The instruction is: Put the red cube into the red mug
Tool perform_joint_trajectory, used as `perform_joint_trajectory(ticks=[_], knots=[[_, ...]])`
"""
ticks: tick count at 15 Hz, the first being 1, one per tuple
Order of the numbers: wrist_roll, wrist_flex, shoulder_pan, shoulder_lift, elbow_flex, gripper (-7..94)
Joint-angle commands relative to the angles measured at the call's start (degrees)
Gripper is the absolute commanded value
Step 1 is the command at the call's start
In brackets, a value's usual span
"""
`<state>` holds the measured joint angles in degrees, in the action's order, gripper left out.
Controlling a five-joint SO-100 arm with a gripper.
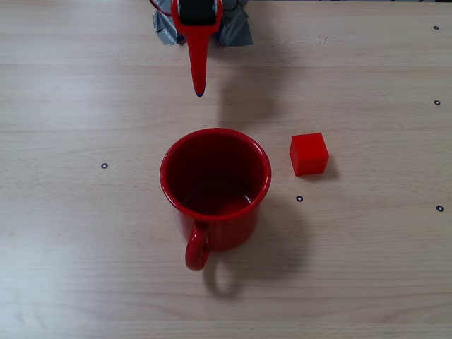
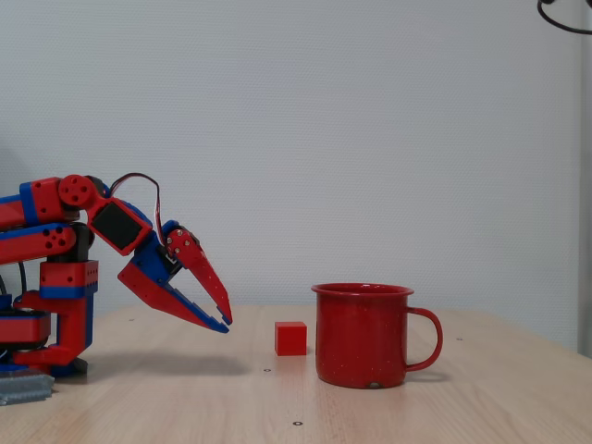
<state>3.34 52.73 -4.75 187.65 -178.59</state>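
The red mug (image 1: 215,236) stands upright in the middle of the table, nothing inside it, its handle toward the near edge in a fixed view (image 2: 361,338). The red cube (image 1: 308,154) rests on the wood just right of the mug's rim, a small gap between them; from the side the red cube (image 2: 290,339) shows left of the mug. My gripper (image 1: 200,92) hangs above the table behind the mug, pointing down at a slant. Its two fingers meet at the tips (image 2: 225,323), shut on nothing, clearly apart from cube and mug.
The arm's base (image 2: 55,314) sits at the table's far edge on grey tape (image 1: 166,30). Small black ring marks (image 1: 104,166) dot the wooden tabletop. A white wall stands behind the table in the side view.
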Motion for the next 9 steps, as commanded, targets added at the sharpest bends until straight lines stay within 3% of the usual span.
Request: perform_joint_trajectory(ticks=[1,9], knots=[[-4.13,-1.85,-1.93,3.25,-3.34,0],[-4.31,-1.85,-2.29,3.25,-3.34,0]])
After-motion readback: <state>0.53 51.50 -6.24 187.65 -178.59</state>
